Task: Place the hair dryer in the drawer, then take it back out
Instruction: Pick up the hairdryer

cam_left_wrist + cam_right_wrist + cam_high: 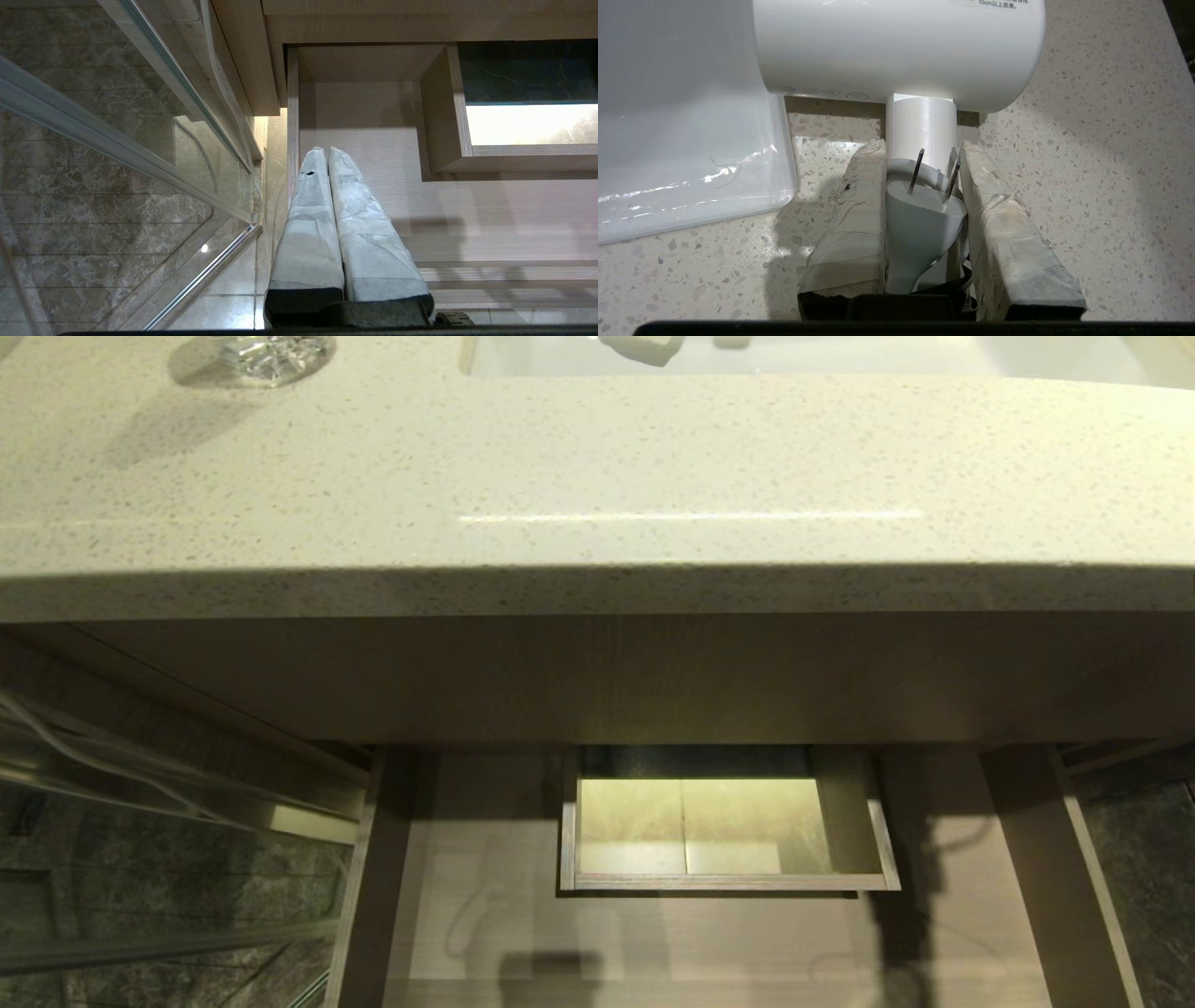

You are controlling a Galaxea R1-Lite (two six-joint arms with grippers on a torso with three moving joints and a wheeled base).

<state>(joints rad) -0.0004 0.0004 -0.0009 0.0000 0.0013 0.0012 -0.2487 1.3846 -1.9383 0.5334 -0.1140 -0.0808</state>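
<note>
Right gripper (920,196) fingers clamp dryer (901,46) handle and plug on counter (1087,140); barrel crosswise beyond fingertips. Left gripper (322,154) closed, empty, over drawer (467,219).

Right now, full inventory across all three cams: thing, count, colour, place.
hair dryer: 1, white, lying on the countertop beside the sink, handle between the right gripper's fingers
plug: 1, light grey, two prongs, lying against the handle between the fingers
countertop: 1, speckled beige, above the drawer
sink: 1, white, set in the countertop
glass item: 1, clear, far left of the countertop
drawer: 1, light wood-grain, pulled open, nothing seen inside
glass panel: 1, clear, metal-framed, left of the drawer
left gripper: 1, grey-wrapped fingers, shut, over the drawer's left side
right gripper: 1, grey-wrapped fingers, astride the handle
</note>
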